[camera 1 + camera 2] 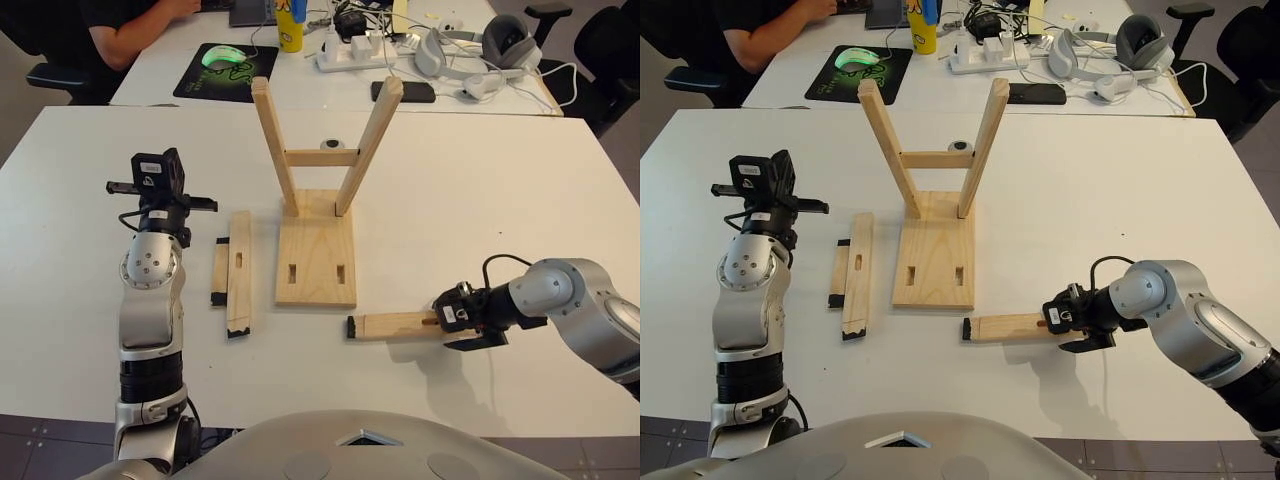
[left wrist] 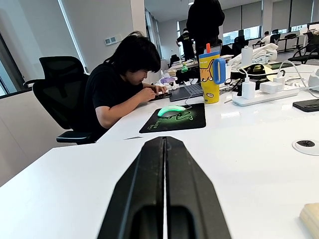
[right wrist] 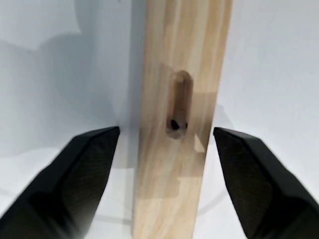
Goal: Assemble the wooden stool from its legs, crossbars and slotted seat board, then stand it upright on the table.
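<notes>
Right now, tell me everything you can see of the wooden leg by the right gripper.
The leg is a pale wooden bar lying flat on the white table, near the seat board, apart from it. A black cap covers its left end; the other end, with an oblong slot, lies between the open fingers of the right gripper, untouched.

Left arm (image 1: pixel 150 300) is standing upright near the tabletop's (image 1: pixel 500 180) left edge, left gripper (image 2: pixel 164 142) pointing at the far edge, fingers pressing together. Right arm (image 1: pixel 570 295) is lying low by the front-right corner, right gripper (image 1: pixel 455 315) pointing down, holding fingers (image 3: pixel 84 169) wide apart.
</notes>
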Robot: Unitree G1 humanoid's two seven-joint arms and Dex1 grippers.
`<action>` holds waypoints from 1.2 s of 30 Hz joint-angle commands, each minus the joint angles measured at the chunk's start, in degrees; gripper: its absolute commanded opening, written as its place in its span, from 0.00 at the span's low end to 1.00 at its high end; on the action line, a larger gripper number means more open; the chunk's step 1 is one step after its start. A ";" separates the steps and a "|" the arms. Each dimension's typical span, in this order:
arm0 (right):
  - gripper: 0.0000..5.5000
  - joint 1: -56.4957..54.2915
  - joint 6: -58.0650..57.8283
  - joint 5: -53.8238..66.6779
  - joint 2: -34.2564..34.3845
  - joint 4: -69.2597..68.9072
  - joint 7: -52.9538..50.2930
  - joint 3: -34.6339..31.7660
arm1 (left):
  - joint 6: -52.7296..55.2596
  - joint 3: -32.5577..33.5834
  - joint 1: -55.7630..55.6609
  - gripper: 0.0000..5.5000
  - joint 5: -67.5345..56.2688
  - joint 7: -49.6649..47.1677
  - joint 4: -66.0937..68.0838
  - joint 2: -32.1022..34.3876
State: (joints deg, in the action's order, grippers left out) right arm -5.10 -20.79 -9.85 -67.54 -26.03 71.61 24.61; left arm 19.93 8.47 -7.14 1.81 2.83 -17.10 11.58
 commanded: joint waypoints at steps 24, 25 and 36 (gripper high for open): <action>0.38 -43.62 61.19 -48.87 23.05 59.75 -36.12 19.63 | -0.77 -2.33 -5.86 0.00 -0.91 1.13 4.79 -0.57; 0.38 -44.24 62.55 -50.10 23.28 60.35 -38.26 20.05 | -0.84 -2.46 -6.10 0.00 -1.03 1.39 5.19 -0.53; 0.54 -46.85 67.88 -49.81 24.17 58.81 -42.30 17.45 | -1.12 -2.27 -4.96 0.00 -1.25 0.94 5.39 -0.99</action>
State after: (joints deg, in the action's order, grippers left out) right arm -49.77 46.98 -60.17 -43.34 33.26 28.84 43.16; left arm 18.76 6.13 -12.82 0.65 4.08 -11.48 10.73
